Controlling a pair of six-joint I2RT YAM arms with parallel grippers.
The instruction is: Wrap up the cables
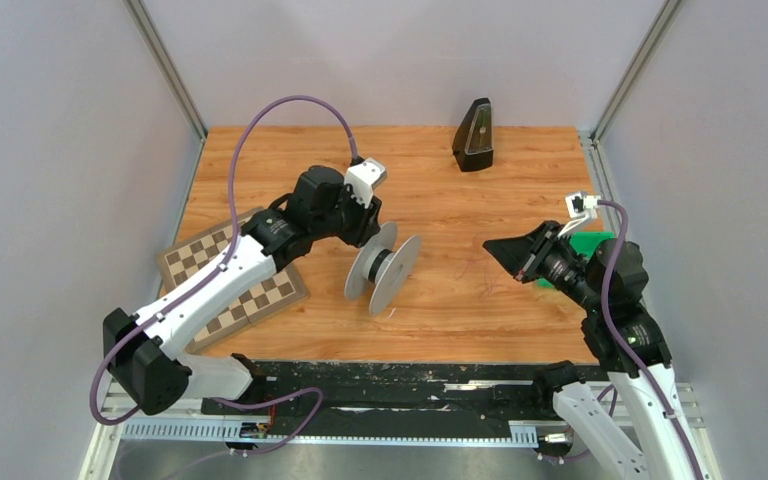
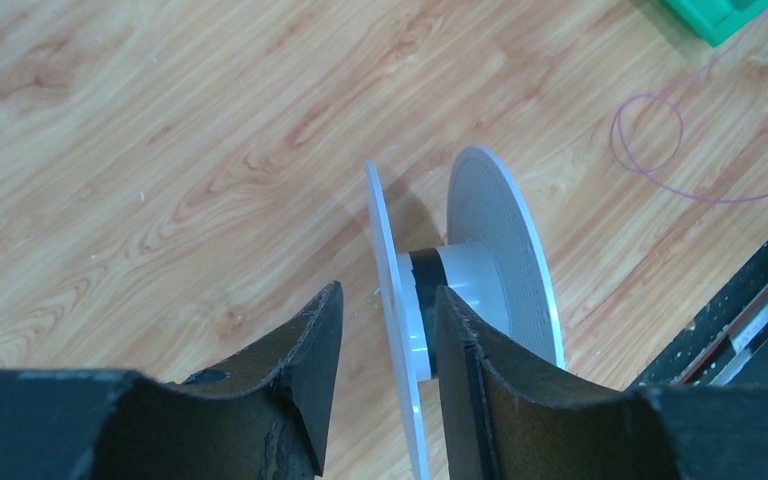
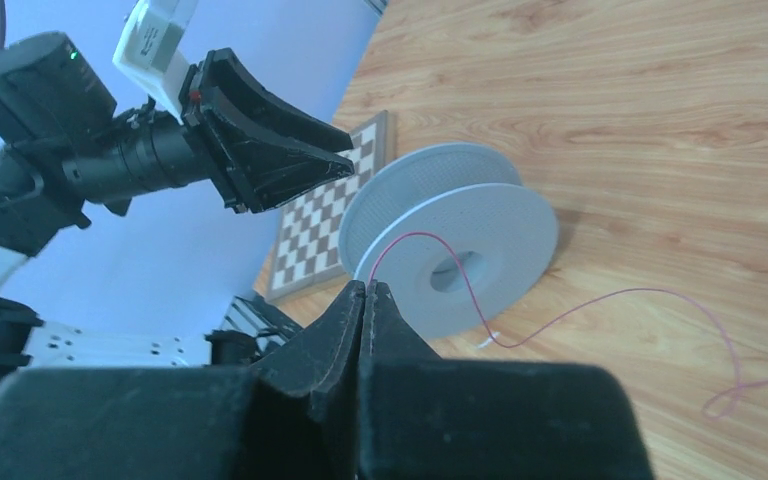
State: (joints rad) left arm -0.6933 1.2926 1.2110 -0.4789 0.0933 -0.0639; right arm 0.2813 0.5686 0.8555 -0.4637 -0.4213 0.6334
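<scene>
Grey spool (image 1: pixel 385 268): standing on its flange edges, middle of the wooden table (image 1: pixel 460 200). Left gripper (image 2: pixel 388 292): jaws apart, near the spool. Right gripper (image 3: pixel 367 288): jaws together, pinching a thin red cable (image 3: pixel 600 297) that trails loose over the tabletop beside the spool. Chessboard (image 1: pixel 250 290): left, beneath the left arm.

Right pincer (image 3: pixel 367 300) pinches thin red cable (image 3: pixel 420 235) looping before the grey spool (image 3: pixel 505 225)

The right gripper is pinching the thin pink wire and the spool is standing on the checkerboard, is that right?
Not quite. The right gripper does pinch the pink wire, but the spool stands on the wooden table, beside the checkerboard, as the top external view shows.
</scene>
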